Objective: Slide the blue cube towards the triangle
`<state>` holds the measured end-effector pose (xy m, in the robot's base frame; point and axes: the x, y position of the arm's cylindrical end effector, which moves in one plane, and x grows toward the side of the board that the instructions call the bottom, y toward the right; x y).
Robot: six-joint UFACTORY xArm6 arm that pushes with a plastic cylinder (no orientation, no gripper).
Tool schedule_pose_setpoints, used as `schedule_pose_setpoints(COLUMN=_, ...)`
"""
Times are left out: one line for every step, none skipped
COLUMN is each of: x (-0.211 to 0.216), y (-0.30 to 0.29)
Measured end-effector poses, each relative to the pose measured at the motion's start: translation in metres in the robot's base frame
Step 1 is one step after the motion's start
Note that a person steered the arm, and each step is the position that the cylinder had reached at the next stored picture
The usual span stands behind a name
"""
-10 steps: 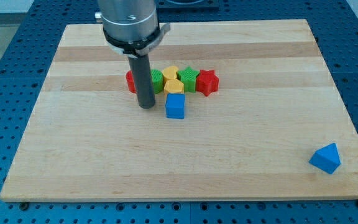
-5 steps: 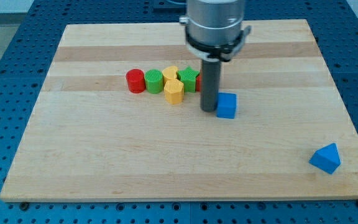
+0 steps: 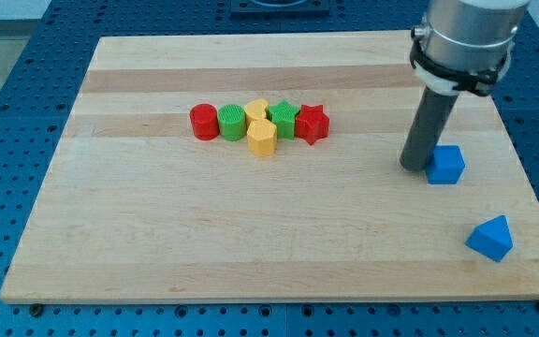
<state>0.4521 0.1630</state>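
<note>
Altogether two blue, two red, two green, two yellow.

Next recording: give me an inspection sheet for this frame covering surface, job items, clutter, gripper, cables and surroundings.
Surface: wooden board, flat, no damage seen.
Job's things: blue cube at the view's right; blue triangle nearer the view's bottom right, apart from the cube.
Clutter: tight row near the board's middle: red cylinder, green cylinder, two yellow blocks, green star, red star.
Grippers: none; my tip sits against the cube's left side.
Cables: nothing seen.
Surroundings: blue perforated table around the board.
</note>
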Motion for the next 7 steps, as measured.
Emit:
schedule_pose_setpoints(x=-0.028, y=-0.001)
schedule_pose_setpoints(x=-0.03, y=0.01)
schedule_pose_setpoints(x=-0.012, y=0.015)
schedule_pose_setpoints(x=0.006, y=0.019)
schedule_pose_setpoints(x=0.011, y=0.024)
schedule_pose_setpoints(x=0.015, y=0.025)
schedule_pose_setpoints(x=0.023, y=0.035)
